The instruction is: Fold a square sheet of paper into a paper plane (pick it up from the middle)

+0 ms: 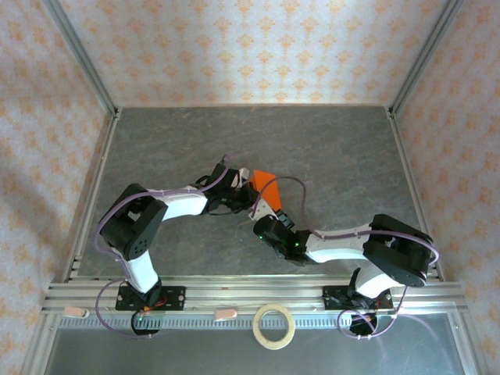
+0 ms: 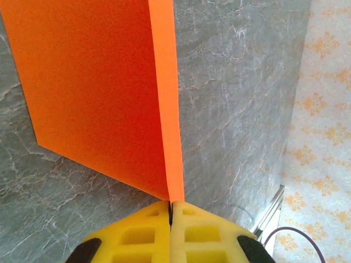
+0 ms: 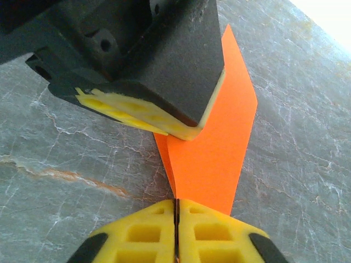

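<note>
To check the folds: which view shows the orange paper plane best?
Right wrist: the paper plane shows its pointed outline. Left wrist gives one flat face and an edge; top external, a small, partly covered patch.

The left gripper (image 2: 170, 212) has its yellow pads pressed together, clamping the near tip of the orange paper plane (image 2: 93, 93). The paper extends straight ahead of the claw, with its broad face to the left and its folded edge along the centreline. The grey marbled table (image 2: 241, 109) lies beneath, and a patterned wall (image 2: 323, 109) stands to the right.
</note>
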### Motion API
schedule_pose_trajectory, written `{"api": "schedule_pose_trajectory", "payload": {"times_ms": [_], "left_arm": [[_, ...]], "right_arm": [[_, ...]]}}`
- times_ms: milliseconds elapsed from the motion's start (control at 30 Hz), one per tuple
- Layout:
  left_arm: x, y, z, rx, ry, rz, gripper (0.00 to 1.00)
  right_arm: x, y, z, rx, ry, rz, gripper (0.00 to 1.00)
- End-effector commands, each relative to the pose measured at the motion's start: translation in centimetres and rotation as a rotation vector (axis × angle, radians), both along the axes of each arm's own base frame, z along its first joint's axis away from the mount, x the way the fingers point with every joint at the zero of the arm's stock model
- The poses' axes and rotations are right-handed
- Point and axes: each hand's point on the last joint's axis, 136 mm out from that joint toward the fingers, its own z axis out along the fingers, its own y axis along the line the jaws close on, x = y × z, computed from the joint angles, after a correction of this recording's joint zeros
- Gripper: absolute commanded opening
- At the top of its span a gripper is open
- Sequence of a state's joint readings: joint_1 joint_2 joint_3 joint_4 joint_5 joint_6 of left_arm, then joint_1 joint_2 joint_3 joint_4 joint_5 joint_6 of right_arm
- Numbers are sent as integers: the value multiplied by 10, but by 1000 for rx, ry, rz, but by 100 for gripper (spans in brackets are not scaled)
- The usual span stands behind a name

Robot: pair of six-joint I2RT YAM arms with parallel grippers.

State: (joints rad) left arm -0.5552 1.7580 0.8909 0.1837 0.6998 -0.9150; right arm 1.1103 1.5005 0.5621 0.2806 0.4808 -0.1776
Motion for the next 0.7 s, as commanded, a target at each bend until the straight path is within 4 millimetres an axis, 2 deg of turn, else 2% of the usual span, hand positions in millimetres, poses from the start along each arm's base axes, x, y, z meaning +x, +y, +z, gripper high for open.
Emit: {"api": "schedule_pose_trajectory", "payload": {"times_ms": [0, 100, 133, 200, 300, 500, 567, 667], "left_arm": [[6, -2, 11, -8, -23, -9, 4], [8, 0, 14, -5, -30, 0, 10], [9, 1, 14, 0, -32, 5, 16], [12, 8, 16, 15, -49, 29, 37], [20, 29, 20, 43, -83, 115, 55], [27, 78, 21, 9, -86, 299, 62], [26, 90, 23, 16, -98, 329, 62], [26, 95, 28, 30, -116, 326, 62]], "right_arm": [[-1, 3, 4, 38, -6, -5, 6], [-3, 6, 4, 60, 9, 4, 1], [-4, 7, 3, 67, 16, 11, 1], [-5, 10, 3, 96, 34, 13, 0], [-15, 24, 0, 182, 131, 79, 0], [-20, 45, 9, 516, 395, 121, 2], [-18, 49, 14, 585, 463, 130, 2], [-15, 52, 22, 675, 526, 148, 2]]}}
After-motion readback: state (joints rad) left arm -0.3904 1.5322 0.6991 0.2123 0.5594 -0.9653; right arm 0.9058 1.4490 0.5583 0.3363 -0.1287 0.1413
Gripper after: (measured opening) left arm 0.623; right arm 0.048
